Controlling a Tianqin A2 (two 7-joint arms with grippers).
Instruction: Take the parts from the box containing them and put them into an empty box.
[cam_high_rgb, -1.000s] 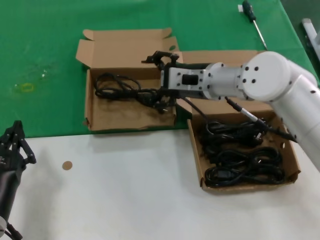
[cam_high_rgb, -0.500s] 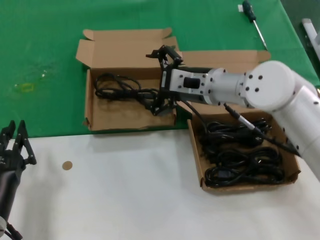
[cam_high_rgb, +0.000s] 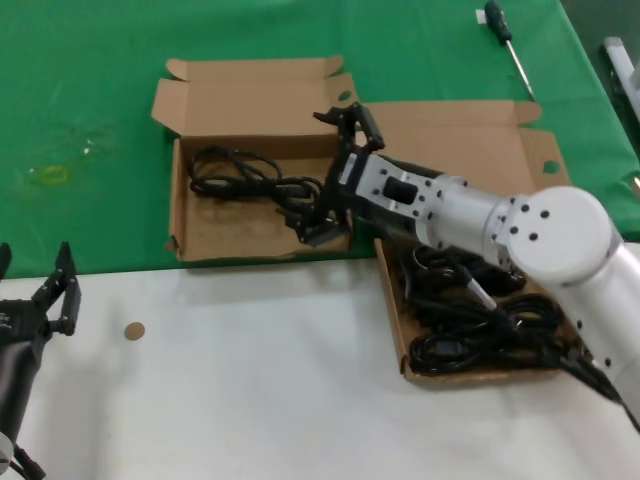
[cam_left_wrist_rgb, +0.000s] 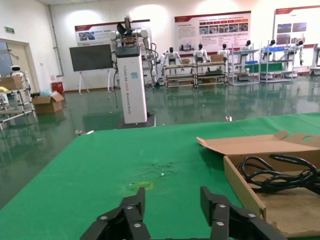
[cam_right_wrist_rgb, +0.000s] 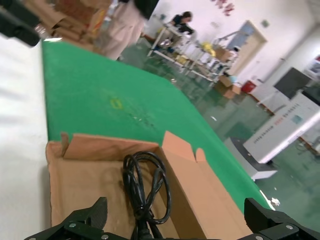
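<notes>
We have the right gripper (cam_high_rgb: 335, 170) reaching across from the right, its fingers spread wide above the right-hand wall of the smaller cardboard box (cam_high_rgb: 190, 240), the deeper one with the rounded lid tabs. One black power cord (cam_high_rgb: 245, 175) lies loose on that box's floor, its loops toward the far left corner and its plug end trailing toward the near right corner, just under our lower finger (cam_high_rgb: 322, 225); we cannot tell whether the finger touches the plug. From the right wrist view we see the same cord (cam_right_wrist_rgb: 145, 192) stretched along the brown floor between our two parted fingertips, nothing clamped in them. The larger, shallower cardboard box (cam_high_rgb: 400, 330) sits beside the smaller one, on the right and nearer to us, partly hidden under our right forearm, and it holds the remaining power cords (cam_high_rgb: 480, 335) piled in overlapping black loops. Our left gripper (cam_high_rgb: 40, 300) hangs near the left edge over the white tabletop (cam_high_rgb: 250, 390), well apart from both boxes, fingers open and empty. A green-handled screwdriver (cam_high_rgb: 505, 40) lies on the green mat (cam_high_rgb: 90, 90) at the far right.
</notes>
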